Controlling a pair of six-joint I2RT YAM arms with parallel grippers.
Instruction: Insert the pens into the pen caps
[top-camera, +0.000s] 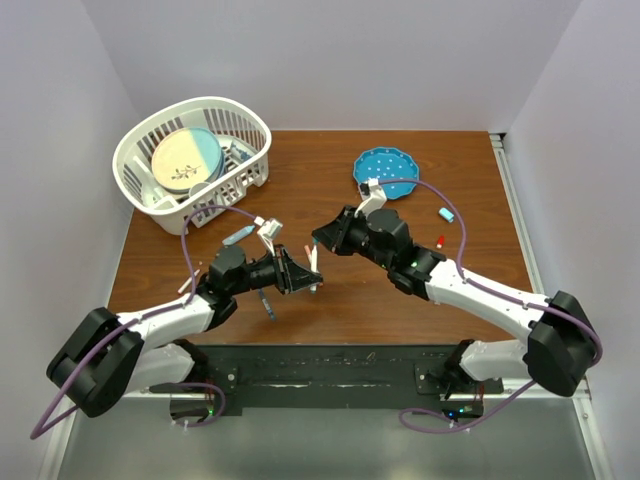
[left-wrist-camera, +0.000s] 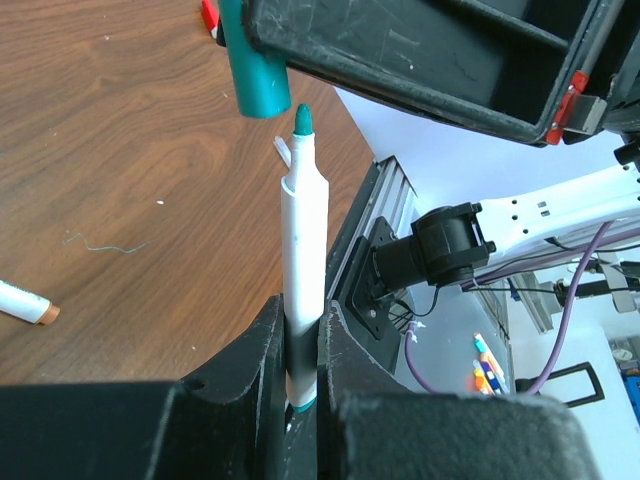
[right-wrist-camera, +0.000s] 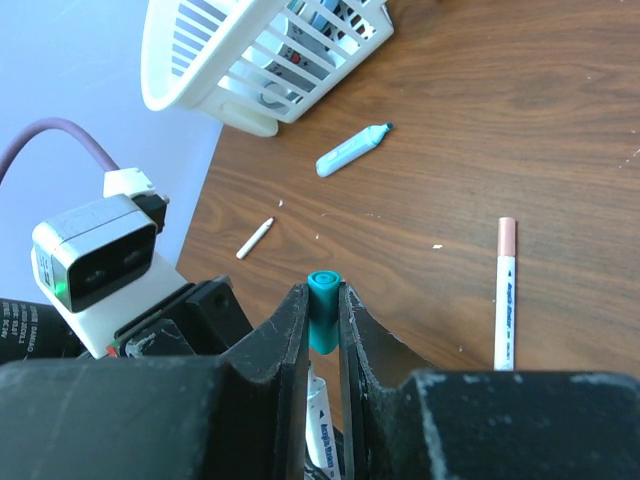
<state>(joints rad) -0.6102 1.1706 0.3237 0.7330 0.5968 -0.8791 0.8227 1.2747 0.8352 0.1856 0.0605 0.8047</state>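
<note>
The white pen with a salmon end already wears its cap, and the next pairing is just at the point of meeting. The left tool (left-wrist-camera: 302, 318) pinches a white pen (left-wrist-camera: 303, 230) by its lower barrel. The pen's teal tip faces the right tool, over the middle of the counter (top-camera: 330, 190) toward its near edge. The right tool (right-wrist-camera: 322, 300) is pressed onto a teal cap (left-wrist-camera: 255, 70), whose end sits just beside the tip and not over it. I judge it needs a small sideways line-up before the push.

Still to do:
- a thick light blue pen (top-camera: 238, 237) toward the left edge
- a dark blue pen (top-camera: 268, 303) by the near edge
- a light blue cap (top-camera: 447, 214) and a red cap (top-camera: 440, 241) toward the right edge

The white basket (top-camera: 248, 172) at the far left corner holds a round plate (top-camera: 185, 160), half cream and half pale blue. Its other contents are unclear. A blue dish (top-camera: 385, 172) dotted with white sits near the far edge.
</note>
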